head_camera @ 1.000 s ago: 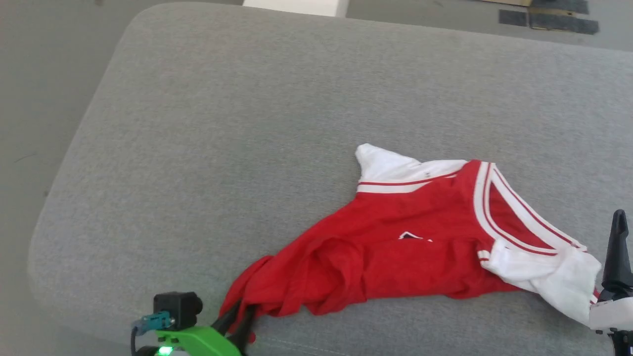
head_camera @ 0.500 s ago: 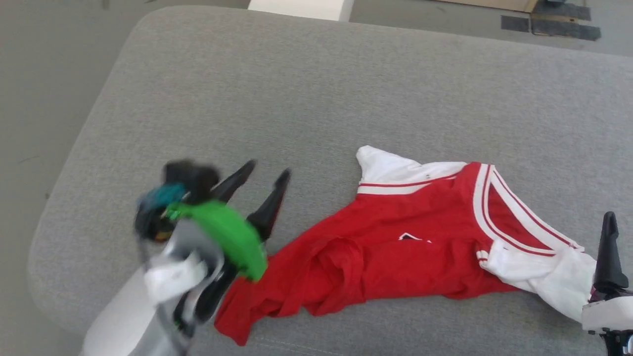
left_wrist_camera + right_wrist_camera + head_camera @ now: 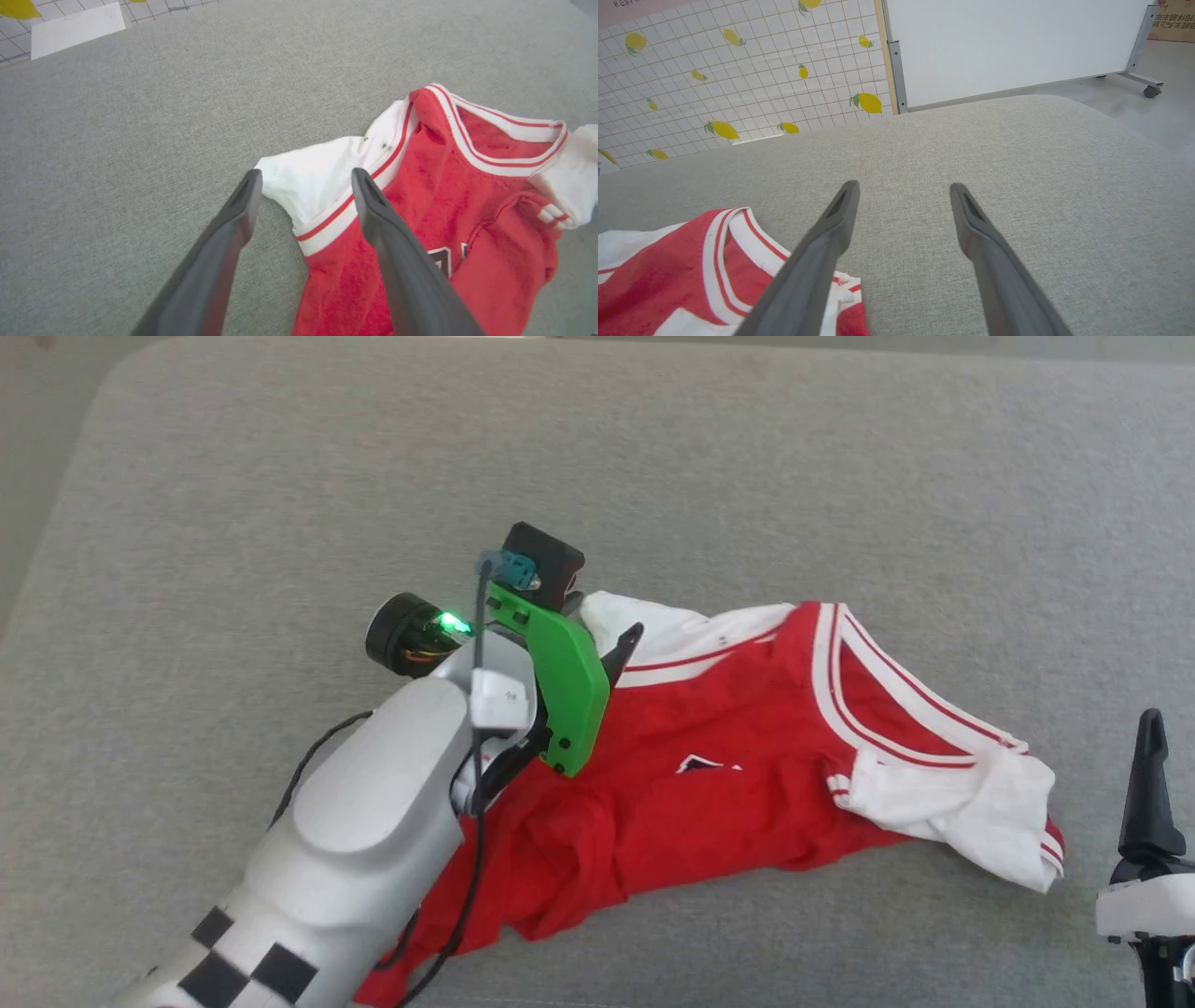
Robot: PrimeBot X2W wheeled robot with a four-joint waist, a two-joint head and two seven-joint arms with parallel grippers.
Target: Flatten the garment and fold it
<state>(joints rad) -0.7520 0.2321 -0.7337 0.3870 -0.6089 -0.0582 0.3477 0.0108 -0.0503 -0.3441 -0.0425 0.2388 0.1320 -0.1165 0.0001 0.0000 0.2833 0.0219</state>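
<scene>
Hovering with fingers spread wide and nothing held, the left hand [image 3: 306, 173] straddles the white sleeve [image 3: 322, 163] of the jersey [image 3: 728, 728], which lies rumpled on the grey woven cushion [image 3: 280, 476]. The danger: pinch two layers of that soft, bunched knit and the shirt drags instead of spreading. The right hand [image 3: 901, 186], also open and empty, hangs near the other sleeve.
</scene>
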